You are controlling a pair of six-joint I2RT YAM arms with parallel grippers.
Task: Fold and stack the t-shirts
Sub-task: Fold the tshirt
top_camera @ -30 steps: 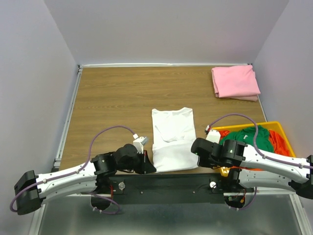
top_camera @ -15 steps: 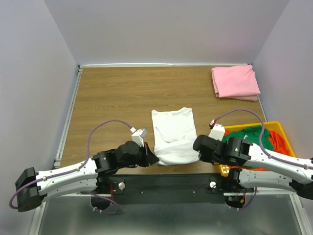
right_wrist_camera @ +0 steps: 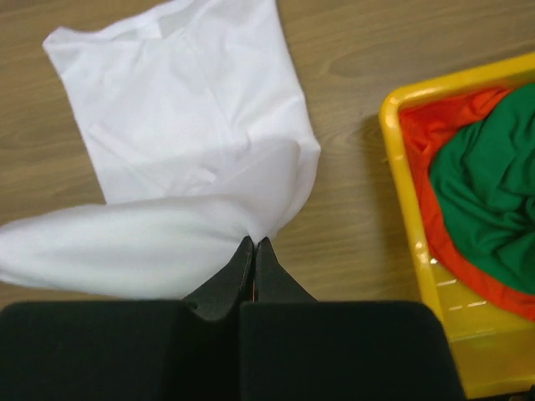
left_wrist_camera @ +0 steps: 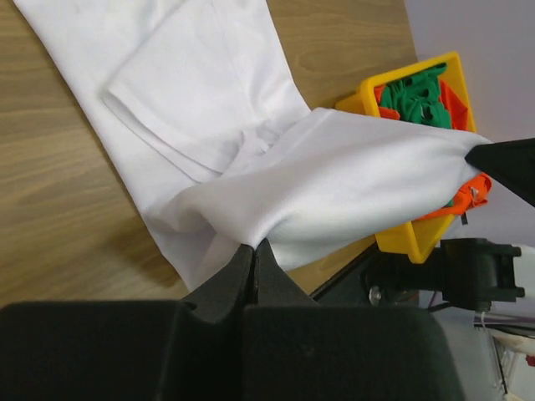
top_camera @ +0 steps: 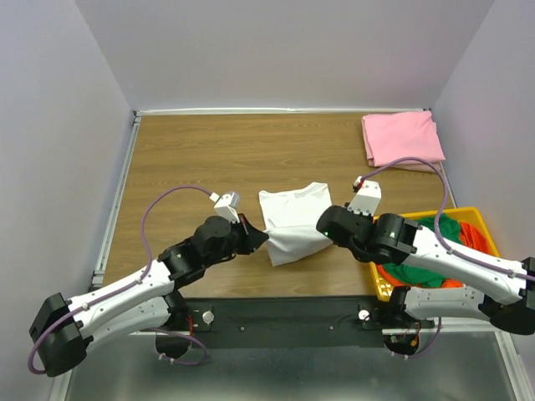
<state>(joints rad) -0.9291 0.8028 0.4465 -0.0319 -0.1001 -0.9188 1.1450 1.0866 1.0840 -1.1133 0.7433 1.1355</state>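
Observation:
The white t-shirt (top_camera: 292, 219) lies in the middle of the table, collar end away from me. My left gripper (top_camera: 261, 240) is shut on its near left hem corner and my right gripper (top_camera: 324, 227) is shut on its near right hem corner. Both hold the hem lifted and carried over the shirt's body. The raised hem shows in the left wrist view (left_wrist_camera: 351, 180) and the right wrist view (right_wrist_camera: 150, 242). A folded pink t-shirt (top_camera: 401, 140) lies at the far right. Green (top_camera: 430, 236) and orange (top_camera: 478, 242) t-shirts lie in the basket.
The yellow plastic basket (top_camera: 468, 215) stands at the near right, close to my right arm; it also shows in the right wrist view (right_wrist_camera: 410, 242) and the left wrist view (left_wrist_camera: 422, 238). Bare wood lies left of the white shirt.
Both grippers have moved away from the near edge, lifting the white shirt's hem and carrying it over the shirt, so the shirt's visible length has shortened.

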